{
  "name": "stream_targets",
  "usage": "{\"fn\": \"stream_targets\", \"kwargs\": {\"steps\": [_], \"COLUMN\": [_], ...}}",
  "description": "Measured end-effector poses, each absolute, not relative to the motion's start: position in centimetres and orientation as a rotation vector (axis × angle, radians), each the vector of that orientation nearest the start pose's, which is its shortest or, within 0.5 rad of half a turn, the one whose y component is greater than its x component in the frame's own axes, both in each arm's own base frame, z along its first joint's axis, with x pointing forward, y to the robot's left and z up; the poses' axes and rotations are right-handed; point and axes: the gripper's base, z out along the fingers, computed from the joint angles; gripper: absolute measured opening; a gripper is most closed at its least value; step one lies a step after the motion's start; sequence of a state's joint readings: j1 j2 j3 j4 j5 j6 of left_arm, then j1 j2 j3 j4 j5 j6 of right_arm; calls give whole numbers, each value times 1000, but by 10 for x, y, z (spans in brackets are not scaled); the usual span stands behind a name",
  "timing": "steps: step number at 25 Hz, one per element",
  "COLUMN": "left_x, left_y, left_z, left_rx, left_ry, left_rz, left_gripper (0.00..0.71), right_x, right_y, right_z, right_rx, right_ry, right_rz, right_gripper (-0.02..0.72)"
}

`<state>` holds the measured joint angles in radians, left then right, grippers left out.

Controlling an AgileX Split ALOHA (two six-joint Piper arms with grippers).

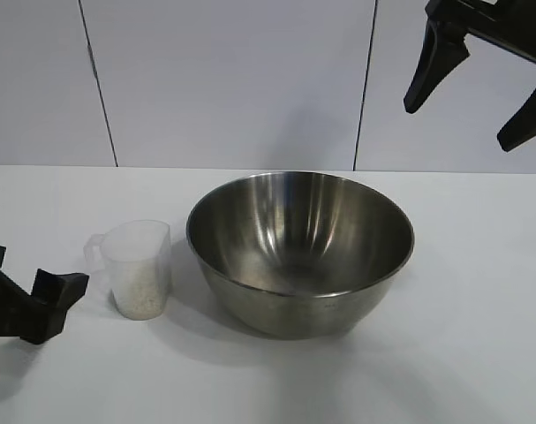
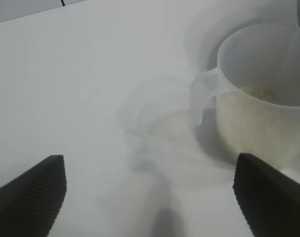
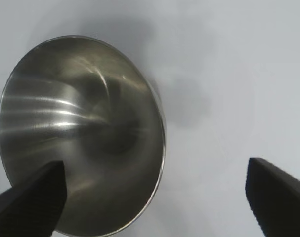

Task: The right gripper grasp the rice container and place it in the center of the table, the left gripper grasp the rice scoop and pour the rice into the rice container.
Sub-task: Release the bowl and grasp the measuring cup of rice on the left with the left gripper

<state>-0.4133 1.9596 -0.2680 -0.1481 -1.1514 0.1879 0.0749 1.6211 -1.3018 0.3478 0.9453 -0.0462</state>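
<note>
1 bowl | 1 scoop with rice | left gripper low beside scoop, spread | right gripper raised, spread

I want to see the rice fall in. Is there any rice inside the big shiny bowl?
No, the steel bowl is bare inside, and the rice sits in the plastic measuring cup beside it.

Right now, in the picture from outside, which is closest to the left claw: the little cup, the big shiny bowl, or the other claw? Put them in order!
Starting from the left gripper, low at the left edge:
1. The rice scoop, right beside it.
2. The rice container, in the middle of the table.
3. The right gripper, up high at the far right.
</note>
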Motion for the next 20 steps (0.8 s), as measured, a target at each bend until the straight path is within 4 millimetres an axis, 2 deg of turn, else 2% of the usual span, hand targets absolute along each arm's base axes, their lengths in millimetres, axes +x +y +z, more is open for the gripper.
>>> {"fn": "stream_targets", "kwargs": {"steps": [14,20], "left_x": [246,256], "left_y": [-94,-96], "left_z": [54,55], "left_rx": [478,445], "left_ry": [1990,1968], "left_rz": [-31,-15], "left_gripper": [657,657], "right_x": [335,335], "right_y": [50,50], "right_z": [287,287], "right_rx": [38,38], "right_ry": [2722,2722], "right_rz": [451,451], "right_gripper": [683,683]}}
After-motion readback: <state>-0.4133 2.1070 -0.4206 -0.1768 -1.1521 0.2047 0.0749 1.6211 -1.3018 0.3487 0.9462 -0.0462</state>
